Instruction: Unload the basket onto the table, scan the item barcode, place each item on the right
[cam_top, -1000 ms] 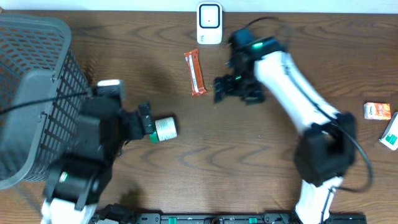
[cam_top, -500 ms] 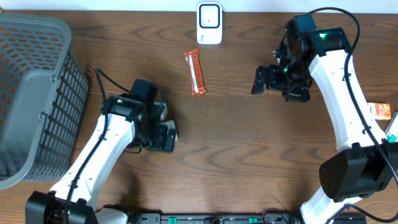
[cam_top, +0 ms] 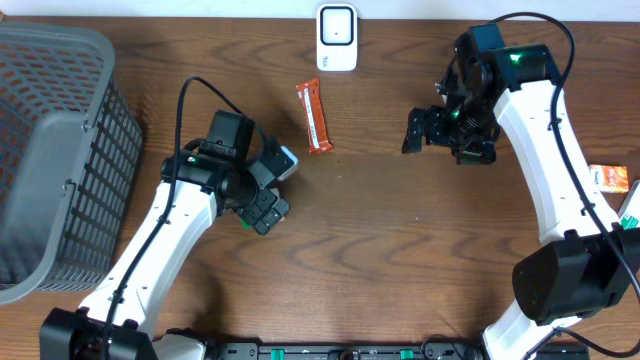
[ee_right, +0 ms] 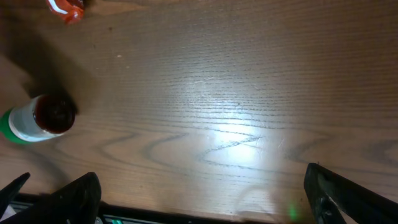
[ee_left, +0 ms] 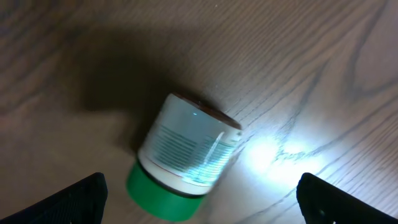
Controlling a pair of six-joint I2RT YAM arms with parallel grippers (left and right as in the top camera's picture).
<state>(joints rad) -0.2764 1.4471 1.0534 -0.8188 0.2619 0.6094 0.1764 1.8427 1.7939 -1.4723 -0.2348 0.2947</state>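
White-bodied jar [ee_left: 186, 149] with a green lid [ee_left: 163, 198], item one: it lies on its side on the table [cam_top: 380, 260], directly under my left jaws.

Left jaws: spread wide, one tip on either side of the jar, apart from it and gripping nothing. I judge they are lined up across the body so a squeeze would catch its curved wall.

Label: fine printed lines face up toward the wrist camera. Whether that is the barcode I cannot tell.

Right jaws: also fully spread and empty, hanging over bare wood well apart from the jar, probably kept clear to give the left side room.

Scanner [cam_top: 337, 38]: white unit at the far edge, centre. An item would have to be carried up to it.

Snack bar [cam_top: 314, 116]: orange wrapper, flat, between jar and scanner.

Basket [cam_top: 60, 45]: grey mesh, far left, likely for scanned goods.

Small boxes [cam_top: 607, 178]: right edge, waiting.

Status: pickup not yet made, scan pending.
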